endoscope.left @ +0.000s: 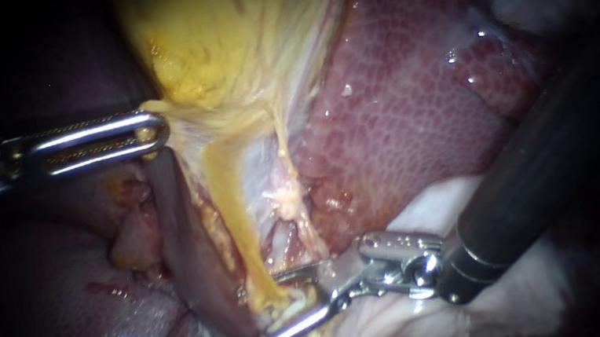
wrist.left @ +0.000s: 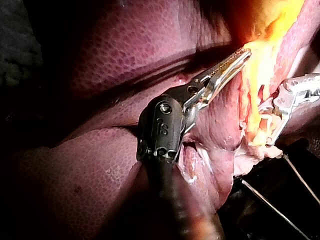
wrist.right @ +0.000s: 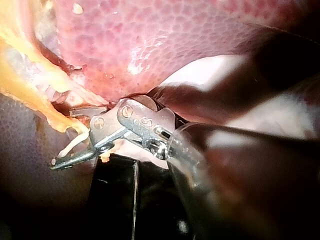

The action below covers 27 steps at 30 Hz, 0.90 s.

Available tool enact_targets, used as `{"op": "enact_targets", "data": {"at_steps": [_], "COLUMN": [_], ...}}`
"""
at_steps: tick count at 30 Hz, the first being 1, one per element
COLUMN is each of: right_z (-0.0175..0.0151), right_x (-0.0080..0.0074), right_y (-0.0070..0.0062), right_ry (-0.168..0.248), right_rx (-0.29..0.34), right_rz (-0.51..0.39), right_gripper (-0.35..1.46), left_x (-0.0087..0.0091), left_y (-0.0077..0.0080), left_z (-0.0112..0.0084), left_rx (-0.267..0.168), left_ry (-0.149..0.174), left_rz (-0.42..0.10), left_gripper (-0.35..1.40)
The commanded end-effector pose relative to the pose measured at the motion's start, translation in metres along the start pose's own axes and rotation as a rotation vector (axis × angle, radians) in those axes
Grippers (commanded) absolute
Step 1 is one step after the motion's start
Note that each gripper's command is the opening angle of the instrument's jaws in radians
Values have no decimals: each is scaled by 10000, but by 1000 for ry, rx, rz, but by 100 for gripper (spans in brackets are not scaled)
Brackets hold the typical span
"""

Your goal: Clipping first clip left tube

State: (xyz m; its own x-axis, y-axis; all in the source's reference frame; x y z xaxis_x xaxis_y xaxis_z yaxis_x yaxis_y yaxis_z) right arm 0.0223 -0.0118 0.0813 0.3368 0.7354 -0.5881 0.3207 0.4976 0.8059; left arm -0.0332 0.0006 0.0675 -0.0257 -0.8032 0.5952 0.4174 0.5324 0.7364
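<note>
Left instrument (endoscope.left: 154,131) is pinching the lower edge of the gallbladder (endoscope.left: 217,38), jaws pressed onto yellow tissue. The left wrist view is showing their toothed faces, which the endoscope is not. Right instrument (endoscope.left: 270,312) is holding its jaws spread astride the lower end of the left tube (endoscope.left: 241,225), beside pale, glossy tissue (endoscope.left: 419,325). Whether they are touching the tube is hard to make out.

Your left instrument (endoscope.left: 154,131) comes in from the left and holds the gallbladder (endoscope.left: 216,30) at its lower edge. Below that, the left tube (endoscope.left: 230,203) runs down between your right instrument's (endoscope.left: 270,312) parted jaws. The liver (endoscope.left: 401,98) lies to the right, behind that instrument.
</note>
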Motion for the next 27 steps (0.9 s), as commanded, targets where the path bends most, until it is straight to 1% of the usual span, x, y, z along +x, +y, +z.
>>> {"op": "enact_targets", "data": {"at_steps": [1, 4, 10, 12, 13, 14, 15, 16, 17, 20, 27], "right_z": [0, 0, -1, -1, -2, -5, -9, -12, -14, -17, -17], "right_x": [0, 1, 1, 1, 1, 1, 1, 1, 2, 4, 3], "right_y": [1, 2, 5, 5, 6, 6, 5, 4, 4, 6, 7], "right_ry": [-9, -27, -26, -26, -27, -29, -47, -62, -66, -66, -68], "right_rx": [-12, -33, -34, -33, -32, -24, 7, 13, -8, -11, -10], "right_rz": [-13, -36, -41, -47, -47, -47, -45, -43, -43, -41, -43], "right_gripper": [58, 57, 55, 52, 46, 24, 3, -18, -35, -35, -35], "left_x": [0, 0, 0, 0, 0, 0, 0, 0, 0, -1, -1], "left_y": [-1, -1, -1, -1, -1, -1, 0, 0, 0, 0, 0], "left_z": [0, -1, 0, 0, -1, -1, -1, -2, -2, -2, -3], "left_rx": [-1, 0, -1, 0, 0, 0, 0, 0, 0, 1, 1], "left_ry": [0, 0, 0, 0, 0, 0, 0, 0, 0, 0, 0], "left_rz": [0, 0, 0, 0, 0, 0, 0, 0, 0, 0, 0], "left_gripper": [-35, -35, -35, -35, -35, -35, -35, -35, -35, -35, -35]}}
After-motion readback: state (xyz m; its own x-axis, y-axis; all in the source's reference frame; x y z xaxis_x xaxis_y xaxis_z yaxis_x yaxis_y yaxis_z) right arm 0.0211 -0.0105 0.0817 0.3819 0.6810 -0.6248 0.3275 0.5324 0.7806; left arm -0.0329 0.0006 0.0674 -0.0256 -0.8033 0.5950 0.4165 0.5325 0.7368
